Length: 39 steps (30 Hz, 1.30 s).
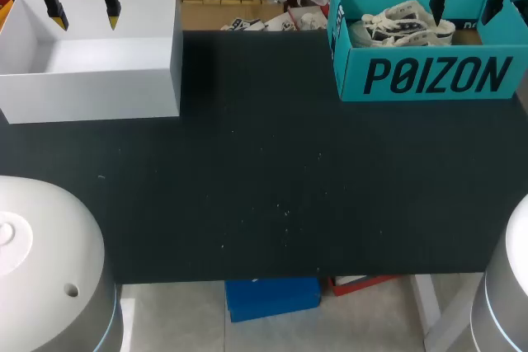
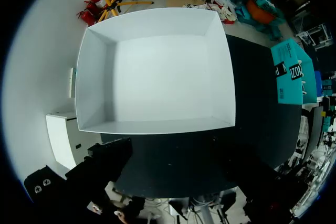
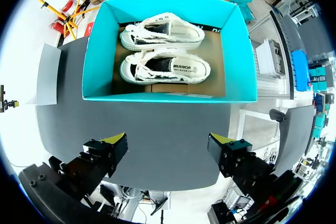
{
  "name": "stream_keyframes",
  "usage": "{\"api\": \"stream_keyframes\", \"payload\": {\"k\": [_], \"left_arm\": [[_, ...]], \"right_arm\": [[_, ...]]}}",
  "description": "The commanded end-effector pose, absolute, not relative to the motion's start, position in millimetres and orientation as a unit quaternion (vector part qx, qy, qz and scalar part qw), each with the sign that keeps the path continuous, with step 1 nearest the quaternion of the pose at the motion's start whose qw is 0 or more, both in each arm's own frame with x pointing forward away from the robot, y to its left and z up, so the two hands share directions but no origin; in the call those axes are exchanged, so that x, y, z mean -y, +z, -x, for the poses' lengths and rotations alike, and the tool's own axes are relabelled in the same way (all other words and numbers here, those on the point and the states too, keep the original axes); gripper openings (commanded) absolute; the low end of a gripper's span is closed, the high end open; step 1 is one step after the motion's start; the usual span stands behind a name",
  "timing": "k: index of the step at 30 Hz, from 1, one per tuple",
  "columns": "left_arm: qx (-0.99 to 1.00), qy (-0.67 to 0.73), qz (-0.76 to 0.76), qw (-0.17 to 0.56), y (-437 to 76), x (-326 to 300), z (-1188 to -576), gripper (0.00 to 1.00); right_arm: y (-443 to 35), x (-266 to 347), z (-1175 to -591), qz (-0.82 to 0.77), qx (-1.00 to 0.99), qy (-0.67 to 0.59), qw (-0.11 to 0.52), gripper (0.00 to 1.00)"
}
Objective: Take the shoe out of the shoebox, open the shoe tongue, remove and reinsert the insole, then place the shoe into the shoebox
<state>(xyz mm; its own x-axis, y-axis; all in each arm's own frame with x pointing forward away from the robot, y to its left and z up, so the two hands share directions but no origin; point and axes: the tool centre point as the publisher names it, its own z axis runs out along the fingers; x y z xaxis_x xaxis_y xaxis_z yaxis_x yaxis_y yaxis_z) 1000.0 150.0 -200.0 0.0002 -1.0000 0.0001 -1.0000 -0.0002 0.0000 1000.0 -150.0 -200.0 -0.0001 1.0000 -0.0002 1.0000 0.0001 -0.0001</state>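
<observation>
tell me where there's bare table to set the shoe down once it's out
The dark table is bare between the white box and the teal shoebox, and across its whole near half. The white box's inside is also empty. Crowded only in the shoebox, where two shoes lie side by side.

Black table, white box, teal shoebox

Left pincer and right pincer hang well apart, tips downward, both spread wide and empty.
</observation>
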Motion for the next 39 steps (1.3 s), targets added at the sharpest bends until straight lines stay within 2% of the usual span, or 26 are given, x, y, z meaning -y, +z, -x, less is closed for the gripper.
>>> {"api": "stream_keyframes", "payload": {"k": [1, 14, 24, 28, 29, 39], "left_arm": [[0.707, 0.0, -0.707, 0.0, -200, -150, -1000, 1.0], [0.707, 0.0, -0.707, 0.0, -200, -150, -1000, 1.0], [0.707, 0.0, -0.707, 0.0, -200, -150, -1000, 1.0], [0.707, 0.0, -0.707, 0.0, -200, -150, -1000, 1.0], [0.707, 0.0, -0.707, 0.0, -200, -150, -1000, 1.0], [0.707, 0.0, -0.707, 0.0, -200, -150, -1000, 1.0]], "right_arm": [[-200, 150, -1000, -0.707, -0.707, 0.0, 0.0, 1.0], [-201, 146, -1004, -0.679, -0.734, -0.003, 0.001, 1.0], [-194, 133, -1000, -0.452, -0.891, 0.052, -0.019, 1.0], [-188, 133, -1001, -0.356, -0.933, 0.049, -0.002, 1.0], [-188, 134, -1003, -0.355, -0.934, 0.038, 0.013, 1.0], [-188, 134, -1003, -0.355, -0.934, 0.038, 0.013, 1.0]]}}
